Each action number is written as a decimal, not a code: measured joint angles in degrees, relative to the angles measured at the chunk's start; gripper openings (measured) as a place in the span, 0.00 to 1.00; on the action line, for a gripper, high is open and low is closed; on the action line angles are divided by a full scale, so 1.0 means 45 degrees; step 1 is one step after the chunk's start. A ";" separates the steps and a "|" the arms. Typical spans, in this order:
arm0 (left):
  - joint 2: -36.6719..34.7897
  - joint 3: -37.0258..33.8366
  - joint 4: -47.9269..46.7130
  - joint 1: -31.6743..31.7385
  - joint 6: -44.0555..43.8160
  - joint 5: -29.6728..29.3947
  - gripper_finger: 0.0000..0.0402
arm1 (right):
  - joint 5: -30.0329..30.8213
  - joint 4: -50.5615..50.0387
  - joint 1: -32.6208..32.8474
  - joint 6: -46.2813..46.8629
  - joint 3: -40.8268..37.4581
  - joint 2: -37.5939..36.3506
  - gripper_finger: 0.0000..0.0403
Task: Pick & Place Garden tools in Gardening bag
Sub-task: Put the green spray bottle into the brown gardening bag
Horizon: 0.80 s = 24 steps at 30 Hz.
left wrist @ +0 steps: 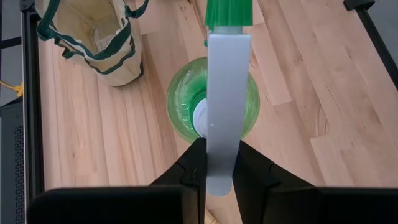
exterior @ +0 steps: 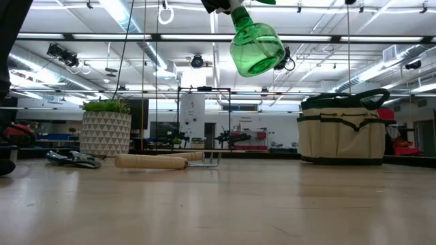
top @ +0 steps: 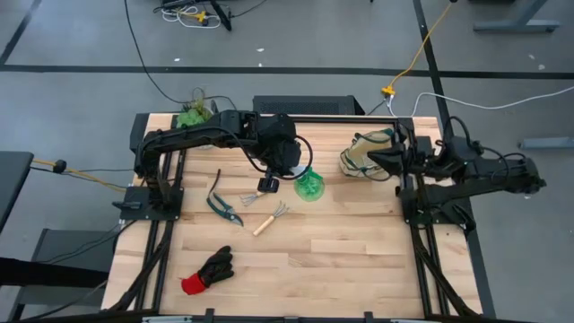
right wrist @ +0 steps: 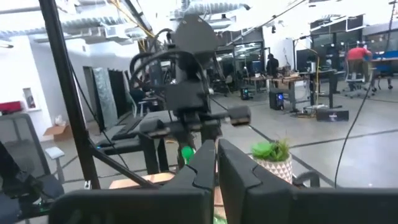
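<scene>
Jaws of the left gripper [left wrist: 217, 163] clamp the white trigger head of the green spray bottle [exterior: 256, 47], which we see hanging high above the table between the hand tools [top: 266, 206] and the gardening bag [exterior: 343, 129]. The right gripper [right wrist: 216, 163], fingers closed and empty, moves just beside the bag.
</scene>
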 joint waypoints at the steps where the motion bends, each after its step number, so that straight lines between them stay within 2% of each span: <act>1: 0.0000 0.0000 0.0000 0.0000 0.0000 0.0000 0.14 | -0.0092 0.0000 0.0000 -0.0078 0.0266 0.0254 0.05; 8: 0.0000 -0.0001 0.0000 0.0000 0.0000 0.0005 0.14 | -0.0022 -0.0213 0.0000 -0.0234 0.1817 0.1826 0.05; 14: 0.0000 -0.0001 -0.0017 0.0000 -0.0327 0.0000 0.14 | 0.0405 -0.0719 -0.0002 -0.0220 0.2127 0.2700 0.11; 18: 0.0000 -0.0005 -0.0034 -0.0003 -0.0618 -0.0039 0.14 | 0.0464 -0.1108 0.0000 -0.0234 0.2144 0.3148 0.19; 24: 0.0000 -0.0005 -0.0034 0.0023 -0.1108 -0.0057 0.14 | 0.0643 -0.1153 -0.0001 0.0075 0.2144 0.3867 0.39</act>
